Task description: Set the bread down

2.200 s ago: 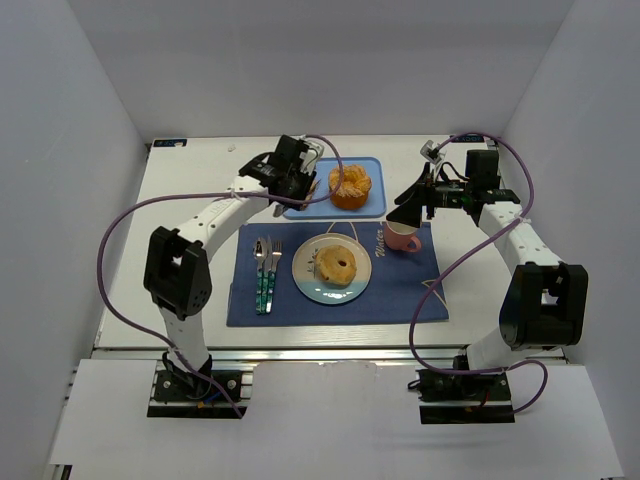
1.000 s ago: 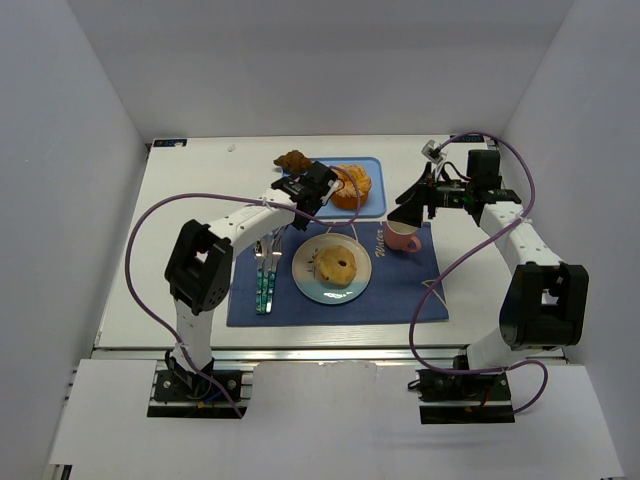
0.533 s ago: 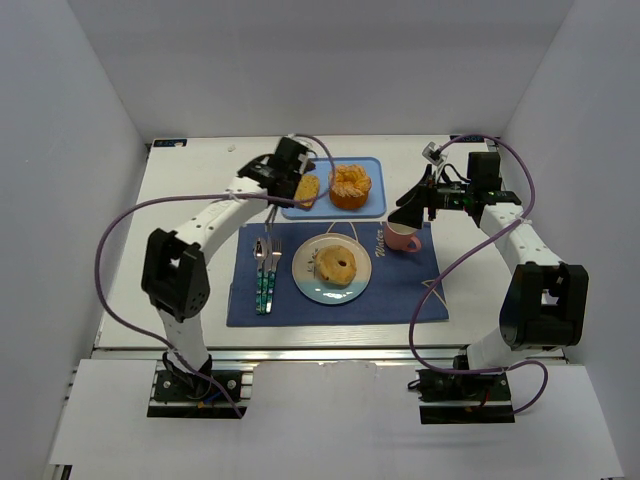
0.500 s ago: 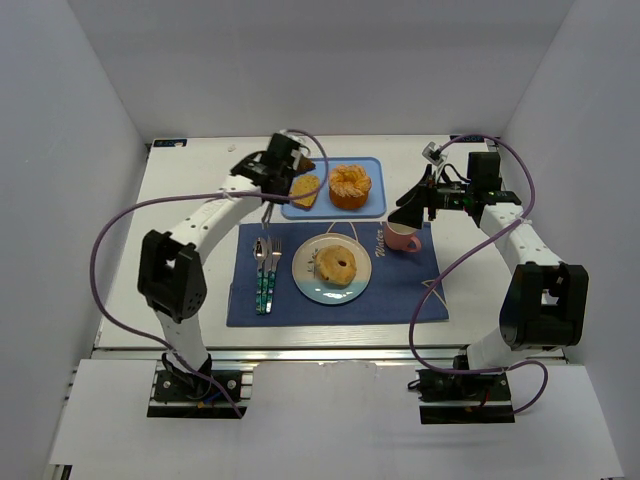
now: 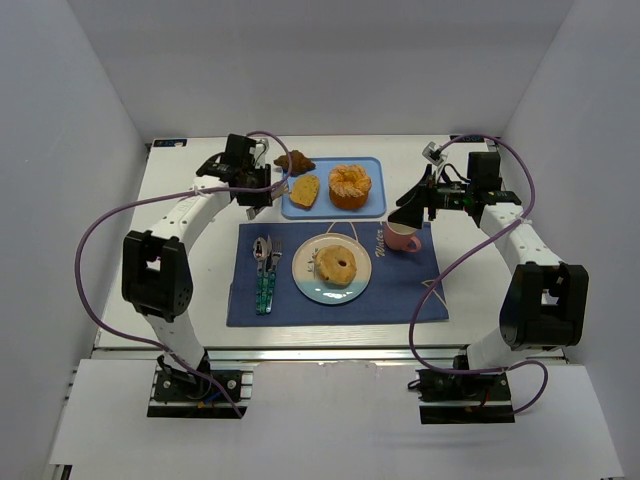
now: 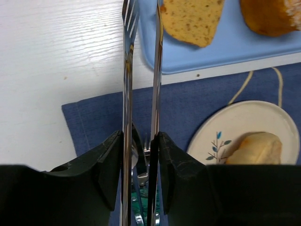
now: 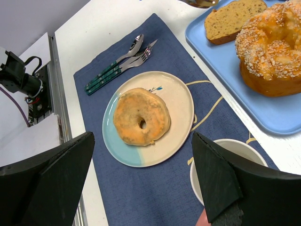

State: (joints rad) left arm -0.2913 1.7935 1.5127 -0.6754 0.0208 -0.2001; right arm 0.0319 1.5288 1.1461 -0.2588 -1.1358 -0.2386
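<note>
The ring bread [image 5: 338, 265] lies on a cream and blue plate [image 5: 308, 284], also in the right wrist view [image 7: 141, 117]. The wedge slice [image 5: 304, 190] lies on the blue tray [image 5: 372, 165], free of any grip; it also shows in the left wrist view [image 6: 192, 20] and the right wrist view [image 7: 233, 19]. My left gripper [image 5: 252, 182] [image 6: 140, 136] is just left of the tray, shut on metal tongs [image 6: 127, 70] whose blades stand slightly apart with nothing between them. My right gripper [image 5: 408, 210] [image 7: 141, 157] hangs open and empty over the mat.
A big seeded bun [image 5: 350, 185] sits on the tray beside the slice. A brown pastry [image 5: 293, 161] lies on the tray's back left corner. A pink cup [image 5: 402, 238] stands under my right gripper. A spoon and fork [image 5: 265, 270] lie on the blue mat [image 5: 400, 295] left of the plate.
My left gripper has pulled back leftward off the tray with the tongs, leaving the slice lying on the tray. The right arm has not moved.
</note>
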